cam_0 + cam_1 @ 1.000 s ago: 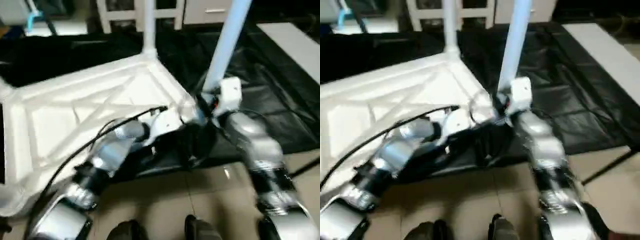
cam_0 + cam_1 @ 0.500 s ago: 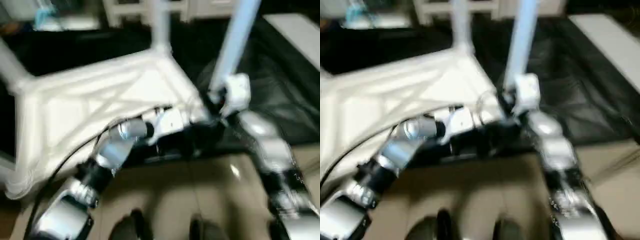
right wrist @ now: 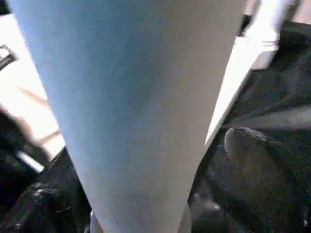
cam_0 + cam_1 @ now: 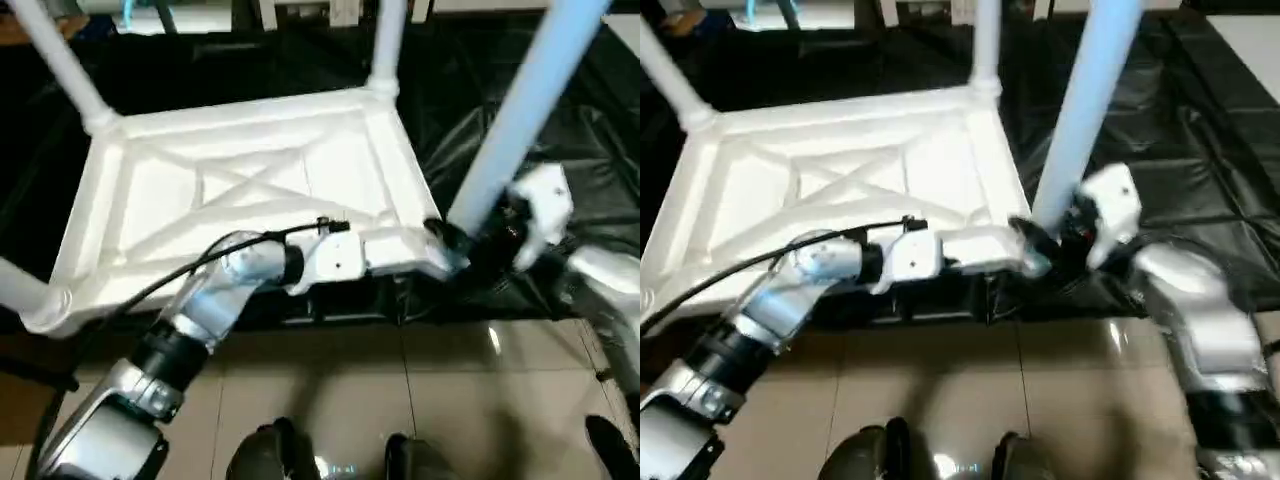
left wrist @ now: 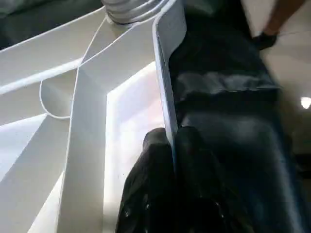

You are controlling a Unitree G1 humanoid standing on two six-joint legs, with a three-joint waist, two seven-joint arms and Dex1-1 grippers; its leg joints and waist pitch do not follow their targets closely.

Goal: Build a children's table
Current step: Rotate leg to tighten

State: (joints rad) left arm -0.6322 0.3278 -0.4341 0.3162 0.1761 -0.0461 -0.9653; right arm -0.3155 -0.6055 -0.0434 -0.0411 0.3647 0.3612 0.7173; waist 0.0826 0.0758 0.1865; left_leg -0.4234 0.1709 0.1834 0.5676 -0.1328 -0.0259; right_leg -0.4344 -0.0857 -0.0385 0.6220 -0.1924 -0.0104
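Closest to the robot is a tan tile floor (image 4: 330, 390). Just past it, the left tool (image 5: 170, 145) is clenched on the near rim of the table top (image 4: 250, 190), pinching the thin white wall between its two black fingers. The table top lies upside down on a black sheet (image 4: 600, 150), ribs up, and this rim is beside the near right corner.

At that corner stands the near right leg (image 4: 520, 110), pushed upright into its socket. The right tool (image 4: 1065, 235) is next to the bottom of this leg. A second ago it was tighter around the leg; now its fingers have spread apart, and one finger (image 3: 257, 160) sits off to the side of the tube (so the leg looks let go). That likely means this leg is in and stands by itself.

Farther from that corner, three more legs rise: the far right leg (image 4: 385, 45), the far left leg (image 4: 60, 65) and the near left leg (image 4: 20, 290). All four seem fitted, so the table may be ready to flip.
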